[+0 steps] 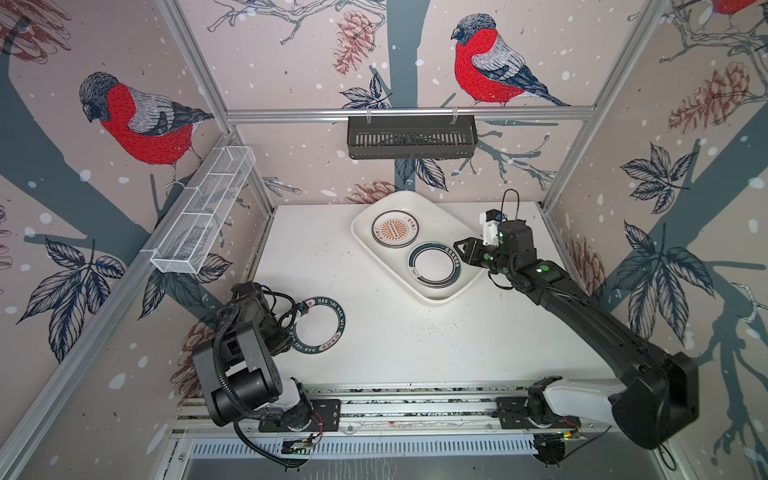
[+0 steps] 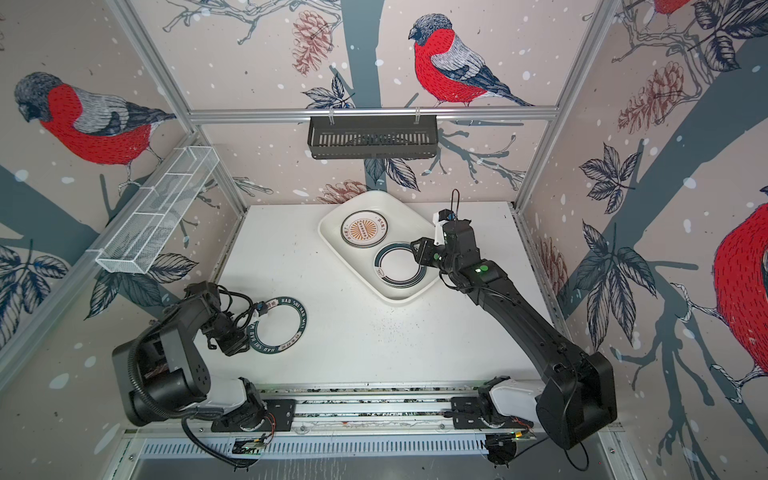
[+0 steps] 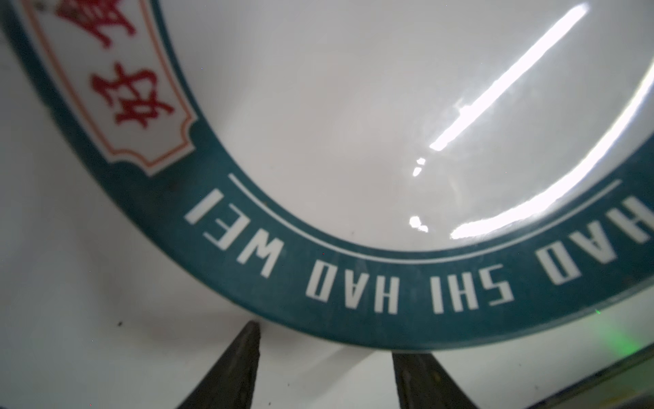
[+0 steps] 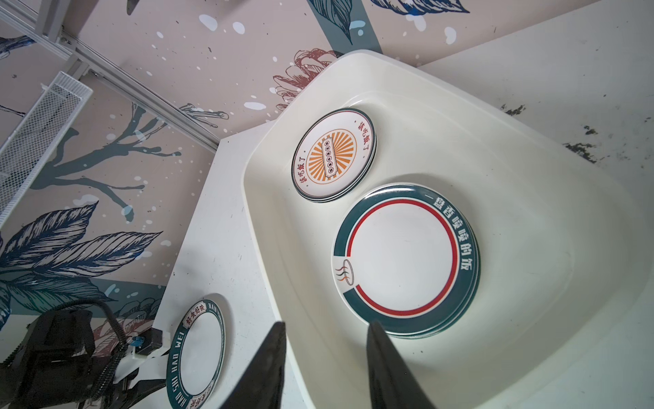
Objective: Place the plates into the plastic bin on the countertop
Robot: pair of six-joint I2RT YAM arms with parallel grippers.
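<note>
Closest to me, on the near left, the left fingers point(image 3: 233, 371) stand parted and low over the flat white speckled counter point(image 1: 415, 345). Their tips are right at the edge of a small round white plate with a dark teal lettered rim point(image 1: 320, 326). Nothing is gripped between them, and I cannot tell whether they touch the rim. That plate lies flat on the near-left counter, well apart from the bin.

Farther in, the right arm reaches from the near right towards the middle. The right fingers point(image 4: 389, 375) are spread and empty, hanging above the right side of the large shallow glossy white plastic bin point(image 1: 440, 220). The bin sits askew at the far centre of the counter. In its nearer half lies a stack of white plates with teal rims and a thin red ring point(image 1: 434, 267). Just beyond that is a stack of white plates with orange sunburst centres point(image 1: 395, 229).

Past the counter, a white wire mesh basket point(image 1: 203, 212) hangs on the left wall, and a black slotted basket point(image 1: 411, 139) hangs on the back rail.
</note>
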